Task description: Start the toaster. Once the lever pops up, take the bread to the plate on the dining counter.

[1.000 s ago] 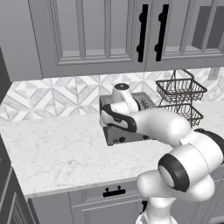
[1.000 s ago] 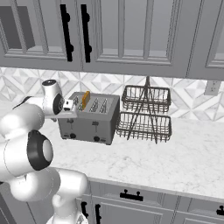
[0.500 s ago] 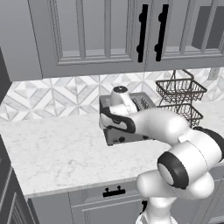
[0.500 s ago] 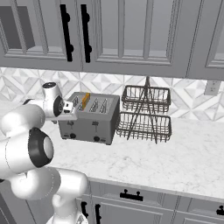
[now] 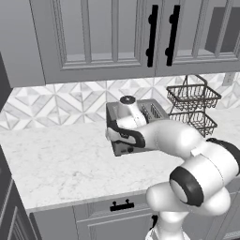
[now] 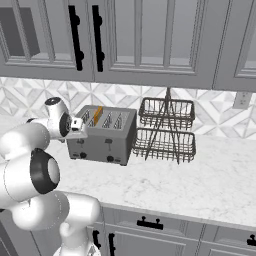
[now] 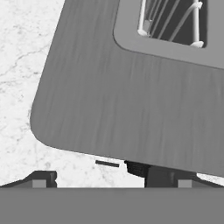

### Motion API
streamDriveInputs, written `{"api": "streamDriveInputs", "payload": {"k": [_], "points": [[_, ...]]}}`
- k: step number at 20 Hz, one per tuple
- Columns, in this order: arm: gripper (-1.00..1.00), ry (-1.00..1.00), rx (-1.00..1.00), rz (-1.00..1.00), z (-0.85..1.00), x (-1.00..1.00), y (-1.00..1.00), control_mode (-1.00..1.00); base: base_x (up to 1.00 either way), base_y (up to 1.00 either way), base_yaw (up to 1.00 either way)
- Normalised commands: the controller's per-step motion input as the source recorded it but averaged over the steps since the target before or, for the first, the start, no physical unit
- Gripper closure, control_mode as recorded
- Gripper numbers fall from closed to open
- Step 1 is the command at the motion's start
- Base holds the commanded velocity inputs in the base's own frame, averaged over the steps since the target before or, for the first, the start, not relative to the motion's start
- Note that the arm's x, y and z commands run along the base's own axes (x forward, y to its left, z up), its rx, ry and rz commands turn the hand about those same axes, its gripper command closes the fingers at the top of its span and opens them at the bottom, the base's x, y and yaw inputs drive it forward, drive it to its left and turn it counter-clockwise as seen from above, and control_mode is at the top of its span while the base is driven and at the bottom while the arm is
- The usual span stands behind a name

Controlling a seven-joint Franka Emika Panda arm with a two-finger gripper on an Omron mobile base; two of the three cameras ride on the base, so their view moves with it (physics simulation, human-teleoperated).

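Note:
The grey toaster (image 6: 106, 136) stands on the marble worktop against the backsplash, and its top (image 7: 127, 96) takes up most of the hand view. A slice of bread (image 6: 97, 115) stands in a left slot with its orange crust edge up. My gripper (image 6: 76, 134) hangs open over the toaster's front left corner (image 5: 117, 140), fingertips pointing down in front of the front face. A small dark tab, likely the lever (image 7: 135, 168), pokes out under the front edge beside my right fingertip (image 7: 162, 177). The gripper (image 7: 103, 180) holds nothing. The plate and the dining counter are out of view.
A two-tier dark wire basket rack (image 6: 167, 131) stands right of the toaster, close to it. Grey wall cabinets (image 6: 135, 40) with black handles hang above. Bare marble worktop (image 6: 200, 180) stretches in front and to the right, and also to the left (image 5: 56, 154).
My hand has dropped a little lower at the toaster's front left corner. The jaws have stayed open. The toaster has not moved, but the bread has sunk a little into its slot.

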Motion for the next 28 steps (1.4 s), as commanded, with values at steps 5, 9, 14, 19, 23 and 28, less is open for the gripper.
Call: {"api": "streamDriveInputs", "payload": {"k": [5,9,14,19,23,28], "points": [[-1.0,-0.09,0.0,0.04,-0.9,-0.34,0.0,-1.0,0.0,0.0,0.0],[-1.0,-0.04,0.0,0.04,-0.96,-0.37,0.0,-1.0,0.0,0.0,0.0],[-1.0,0.0,0.0,0.02,-0.99,-0.47,0.0,-1.0,0.0,0.0,0.0],[-1.0,0.0,0.0,0.01,-0.95,-0.22,0.0,-1.0,0.0,0.0,0.0],[-1.0,-0.15,0.0,0.01,-0.29,-0.48,0.0,-1.0,0.0,0.0,0.0],[-1.0,-0.18,0.14,-0.03,0.92,-0.81,-0.09,-1.0,0.0,0.0,0.0]]}}
